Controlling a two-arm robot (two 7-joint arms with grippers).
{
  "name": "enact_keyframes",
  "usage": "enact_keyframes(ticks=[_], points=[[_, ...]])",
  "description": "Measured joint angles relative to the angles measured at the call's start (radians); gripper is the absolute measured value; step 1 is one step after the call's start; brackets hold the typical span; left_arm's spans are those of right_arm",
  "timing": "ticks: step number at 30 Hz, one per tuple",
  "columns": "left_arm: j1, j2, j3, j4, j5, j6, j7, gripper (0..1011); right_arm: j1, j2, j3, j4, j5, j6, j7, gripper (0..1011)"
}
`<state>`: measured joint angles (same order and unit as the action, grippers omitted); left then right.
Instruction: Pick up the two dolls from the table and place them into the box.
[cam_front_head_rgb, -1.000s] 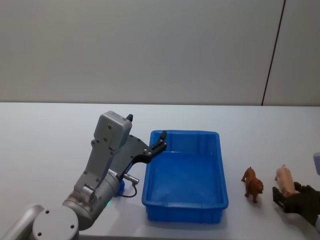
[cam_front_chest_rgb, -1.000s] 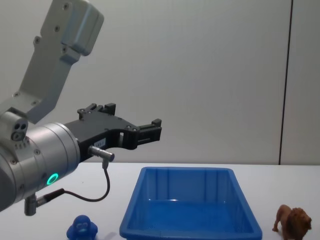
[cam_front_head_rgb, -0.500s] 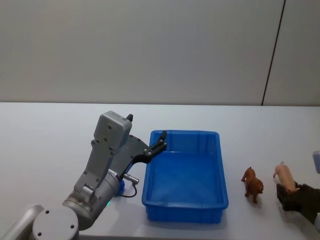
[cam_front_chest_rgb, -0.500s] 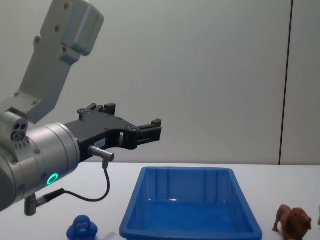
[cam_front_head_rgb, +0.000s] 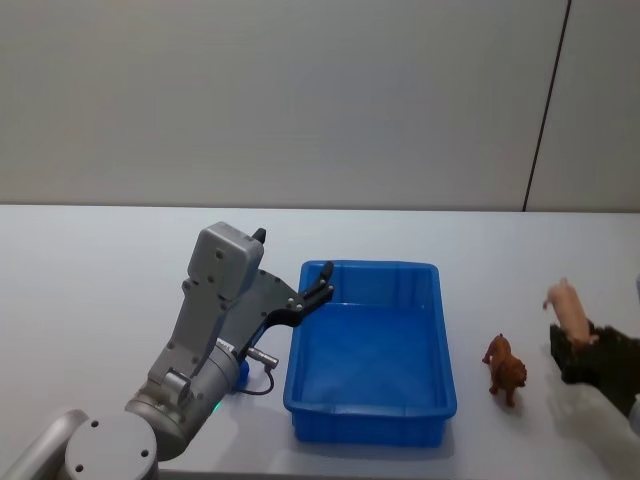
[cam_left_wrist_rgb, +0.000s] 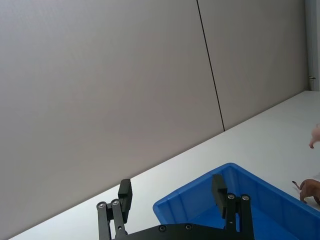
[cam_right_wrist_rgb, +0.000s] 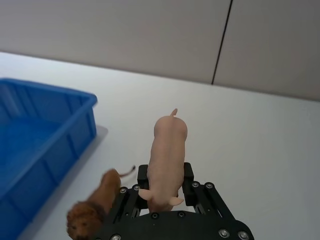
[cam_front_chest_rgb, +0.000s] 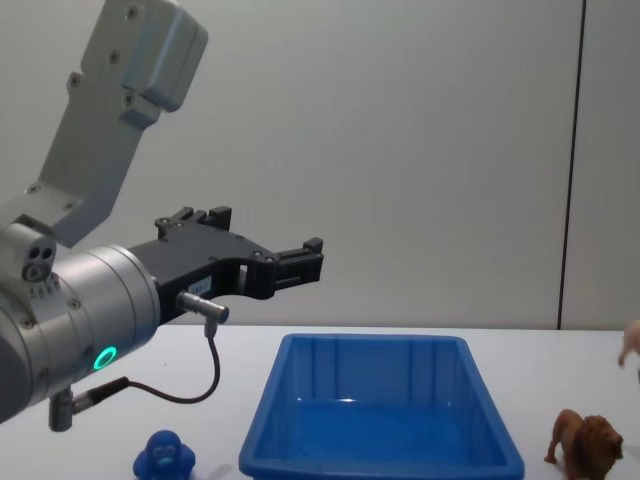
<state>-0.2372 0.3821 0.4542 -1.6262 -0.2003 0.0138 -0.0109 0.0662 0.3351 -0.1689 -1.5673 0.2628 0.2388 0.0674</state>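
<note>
The right hand (cam_right_wrist_rgb: 165, 173), pinching the pink pig (cam_right_wrist_rgb: 169, 147) level and clear of the worktop (cam_front_head_rgb: 100, 300), has the blue box (cam_front_head_rgb: 366, 428) to its left, beyond the standing lion (cam_front_head_rgb: 506, 368) (the left hand (cam_left_wrist_rgb: 171, 187) hangs spread above the box's left rim).

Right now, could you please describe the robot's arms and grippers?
The left arm is silver-grey, with boxy and cylindrical housings, a green ring light and a black cable. The left gripper and right gripper are black, flat-fingered, with silver screws.
</note>
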Motion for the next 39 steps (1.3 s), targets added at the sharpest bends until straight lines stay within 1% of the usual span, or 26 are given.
enact_keyframes(ticks=[7,14,17,23,26,28,32,39], points=[[0.000,0.000,0.000,0.000,0.000,0.000,0.000,1002,0.020,-0.002,0.000,-0.052,-0.003,-0.024,0.050,362],[0.000,0.000,0.000,0.000,0.000,0.000,0.000,1002,0.046,-0.011,-0.009,-0.080,-0.011,-0.019,0.112,363],[0.000,0.000,0.000,0.000,0.000,0.000,0.000,1002,0.067,-0.021,-0.019,-0.089,-0.019,-0.001,0.154,362],[0.000,0.000,0.000,0.000,0.000,0.000,0.000,1002,0.094,-0.039,-0.039,-0.091,-0.032,0.039,0.209,362],[0.000,0.000,0.000,0.000,0.000,0.000,0.000,1002,0.108,-0.054,-0.059,-0.088,-0.046,0.074,0.250,362],[0.000,0.000,0.000,0.000,0.000,0.000,0.000,1002,0.111,-0.060,-0.067,-0.086,-0.052,0.085,0.262,362],[0.000,0.000,0.000,0.000,0.000,0.000,0.000,1002,0.115,-0.077,-0.095,-0.078,-0.076,0.112,0.294,362],[0.000,0.000,0.000,0.000,0.000,0.000,0.000,1002,0.115,-0.096,-0.128,-0.071,-0.104,0.136,0.321,362]])
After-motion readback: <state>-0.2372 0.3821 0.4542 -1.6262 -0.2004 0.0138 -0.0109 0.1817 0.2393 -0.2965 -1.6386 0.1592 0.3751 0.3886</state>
